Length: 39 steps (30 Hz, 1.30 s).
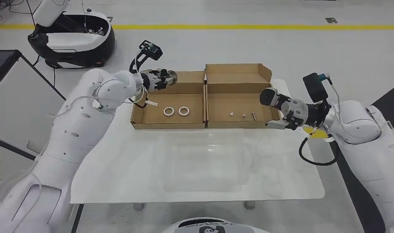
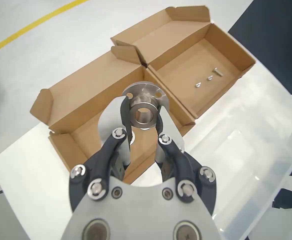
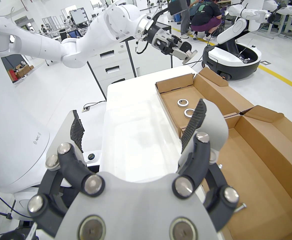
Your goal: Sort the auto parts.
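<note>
Two open cardboard boxes stand side by side on the white table. The left box [image 1: 138, 114] holds two metal rings [image 1: 168, 111] [image 1: 183, 111]; the right box [image 1: 240, 119] holds one small bolt and two small nuts. My left gripper [image 2: 141, 116] is shut on a steel flanged bushing [image 2: 144, 112], held in the air above the left box's far edge. My right gripper [image 3: 138, 123] stands open with nothing between its fingers, at the right box's right end [image 1: 272, 110].
A clear plastic tray [image 1: 203, 165] lies on the table in front of the boxes. Off the table at the back left stands another robot's black-and-white base [image 1: 74, 39]. A yellow floor line [image 1: 246, 27] runs behind the table.
</note>
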{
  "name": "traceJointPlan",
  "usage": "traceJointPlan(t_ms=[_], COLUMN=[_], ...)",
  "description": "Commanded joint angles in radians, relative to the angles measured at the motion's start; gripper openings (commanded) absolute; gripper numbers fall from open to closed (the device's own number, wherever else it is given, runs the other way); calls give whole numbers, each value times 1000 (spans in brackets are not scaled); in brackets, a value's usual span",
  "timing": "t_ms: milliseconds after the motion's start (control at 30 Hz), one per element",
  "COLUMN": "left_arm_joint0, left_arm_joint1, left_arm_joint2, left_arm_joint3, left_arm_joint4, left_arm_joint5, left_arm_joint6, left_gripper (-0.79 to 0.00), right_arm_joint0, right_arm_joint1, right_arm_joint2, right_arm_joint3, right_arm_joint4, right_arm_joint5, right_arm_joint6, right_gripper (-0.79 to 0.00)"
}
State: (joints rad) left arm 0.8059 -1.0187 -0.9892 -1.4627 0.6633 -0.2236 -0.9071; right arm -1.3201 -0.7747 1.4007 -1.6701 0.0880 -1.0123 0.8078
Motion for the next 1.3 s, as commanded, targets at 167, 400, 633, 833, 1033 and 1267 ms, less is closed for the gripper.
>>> traceJointPlan(t_ms=[167, 400, 633, 833, 1033, 1267], left_arm_joint0=[-44, -81, -122, -143, -171, -169], left_arm_joint1=[-11, -30, -59, -84, -107, -131], left_arm_joint2=[64, 129, 204, 256, 283, 322], left_arm_joint3=[130, 244, 370, 453, 501, 576], left_arm_joint4=[135, 192, 248, 283, 291, 315], left_arm_joint5=[-55, -108, -166, -203, -201, -241], left_arm_joint6=[-30, -56, -53, -34, -46, 11], left_gripper=[-785, -785, -785, -785, -785, -785], right_arm_joint0=[0, 0, 0, 0, 0, 0], right_arm_joint1=[0, 0, 0, 0, 0, 0], right_arm_joint2=[0, 0, 0, 0, 0, 0], right_arm_joint3=[0, 0, 0, 0, 0, 0], right_arm_joint4=[0, 0, 0, 0, 0, 0], right_arm_joint5=[0, 0, 0, 0, 0, 0], right_arm_joint6=[0, 0, 0, 0, 0, 0], right_gripper=[0, 0, 0, 0, 0, 0])
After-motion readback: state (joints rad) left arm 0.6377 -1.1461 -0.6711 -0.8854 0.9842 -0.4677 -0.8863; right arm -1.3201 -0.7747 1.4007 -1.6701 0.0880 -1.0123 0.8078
